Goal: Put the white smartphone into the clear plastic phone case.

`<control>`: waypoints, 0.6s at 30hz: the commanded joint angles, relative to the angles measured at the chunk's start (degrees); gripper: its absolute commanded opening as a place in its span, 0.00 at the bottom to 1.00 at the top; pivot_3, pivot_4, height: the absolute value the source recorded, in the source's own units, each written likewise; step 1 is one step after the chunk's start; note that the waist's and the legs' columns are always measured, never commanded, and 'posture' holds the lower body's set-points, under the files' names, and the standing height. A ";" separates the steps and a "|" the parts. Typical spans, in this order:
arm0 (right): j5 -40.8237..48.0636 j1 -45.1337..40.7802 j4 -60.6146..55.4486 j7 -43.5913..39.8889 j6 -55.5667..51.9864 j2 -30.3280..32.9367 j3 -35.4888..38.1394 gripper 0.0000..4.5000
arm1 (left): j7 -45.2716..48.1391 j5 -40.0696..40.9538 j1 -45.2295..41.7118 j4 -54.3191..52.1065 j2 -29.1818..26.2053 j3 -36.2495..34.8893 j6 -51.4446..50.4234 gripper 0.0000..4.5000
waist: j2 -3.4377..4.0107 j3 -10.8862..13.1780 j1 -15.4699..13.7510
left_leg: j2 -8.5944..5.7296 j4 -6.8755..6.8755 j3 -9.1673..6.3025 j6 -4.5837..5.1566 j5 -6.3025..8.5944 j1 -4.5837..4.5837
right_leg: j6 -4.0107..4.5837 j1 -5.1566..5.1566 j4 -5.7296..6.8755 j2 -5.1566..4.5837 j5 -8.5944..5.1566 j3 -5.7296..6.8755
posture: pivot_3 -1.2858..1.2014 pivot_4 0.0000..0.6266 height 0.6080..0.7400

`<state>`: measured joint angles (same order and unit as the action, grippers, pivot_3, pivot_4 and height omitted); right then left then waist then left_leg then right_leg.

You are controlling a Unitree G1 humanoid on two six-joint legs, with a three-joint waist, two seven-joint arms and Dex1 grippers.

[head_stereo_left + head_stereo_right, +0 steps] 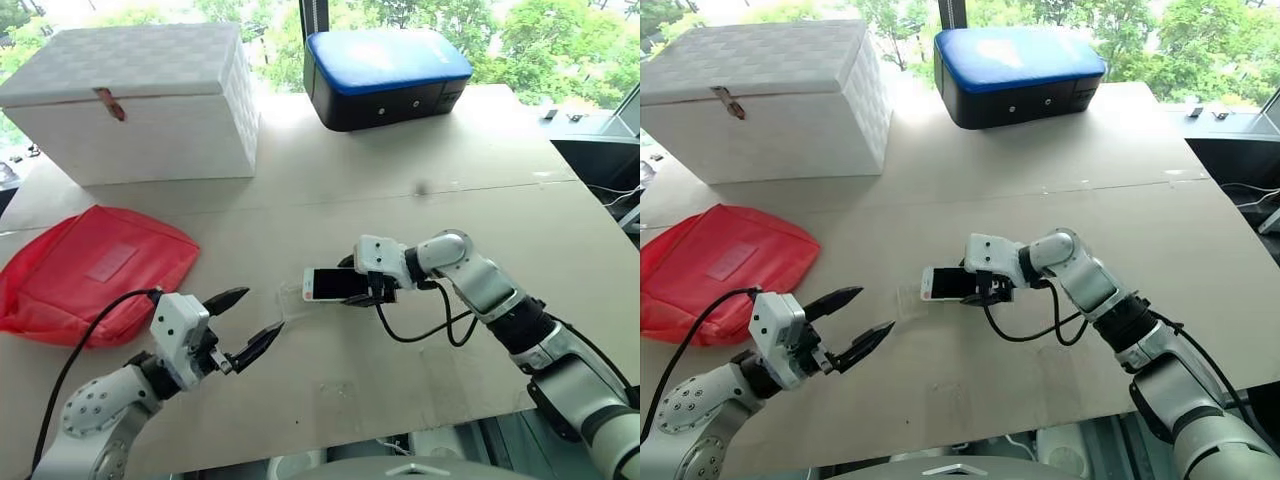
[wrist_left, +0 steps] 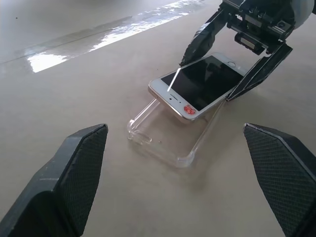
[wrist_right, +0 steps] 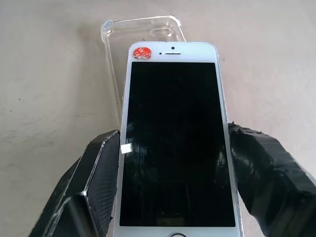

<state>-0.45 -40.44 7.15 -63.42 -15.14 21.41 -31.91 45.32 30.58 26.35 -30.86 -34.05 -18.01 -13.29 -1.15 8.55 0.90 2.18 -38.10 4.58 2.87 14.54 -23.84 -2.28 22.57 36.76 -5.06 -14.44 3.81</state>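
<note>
My right gripper (image 1: 358, 285) is shut on the white smartphone (image 1: 330, 283), its fingers (image 3: 249, 163) clamping the two long edges. The phone (image 3: 175, 123) is screen up, with a small red sticker at its free end. That end is tilted down over the clear plastic phone case (image 2: 168, 136), which lies flat on the table. Whether phone and case (image 3: 148, 27) touch I cannot tell. My left gripper (image 1: 262, 312) hovers open just left of the case, pointing at it, with nothing between its fingers (image 2: 81, 168).
A red pouch (image 1: 90, 270) lies at the left of the table. A white lidded box (image 1: 140, 100) stands at the back left, and a black case with a blue top (image 1: 385, 75) at the back centre. The table's front edge (image 1: 380, 425) is close below both arms.
</note>
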 commanded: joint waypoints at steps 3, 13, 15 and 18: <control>-2.08 -3.37 1.23 -2.45 3.11 -1.43 -1.38 0.64 | 0.46 -0.13 1.44 -0.38 0.03 -2.09 1.62 1.00 | 0.01 0.00 0.01 | 0.01 0.00 -0.01 0.00 0.00 0.00 | 0.03 0.00 0.00 -0.05 -0.02 0.00 | 0.52 0.24 0.96; -6.36 -7.42 5.85 -6.91 6.41 -2.98 -4.71 0.02 | 0.15 -0.71 1.29 0.28 0.16 -1.61 1.86 1.00 | 0.09 0.06 0.02 | 0.01 0.00 -0.04 -0.02 0.00 0.01 | 0.13 0.00 0.01 -0.22 -0.07 0.03 | 0.52 0.24 0.96; -6.02 -7.50 5.98 -7.47 6.96 -3.42 -4.33 0.02 | -0.02 -0.83 1.29 0.25 0.36 -1.58 1.88 1.00 | 0.09 0.05 0.03 | 0.00 0.00 -0.01 -0.02 0.00 0.01 | 0.12 0.00 0.00 -0.23 -0.07 0.01 | 0.52 0.24 0.96; -3.45 -7.20 4.37 -8.16 5.28 -4.32 -1.98 0.02 | -0.36 -1.14 1.60 0.08 0.94 -1.48 2.02 1.00 | 0.08 0.05 0.05 | 0.00 0.00 -0.03 -0.03 0.00 0.01 | 0.10 0.00 0.00 -0.23 -0.05 0.02 | 0.52 0.24 0.96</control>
<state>-5.36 -47.11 13.10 -70.74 -9.02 17.48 -35.49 45.20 29.39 27.74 -30.13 -33.34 -18.94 -12.28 -1.07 8.60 0.95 2.19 -38.09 4.55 2.84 14.54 -23.84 -2.18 22.57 36.76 -5.29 -14.49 3.83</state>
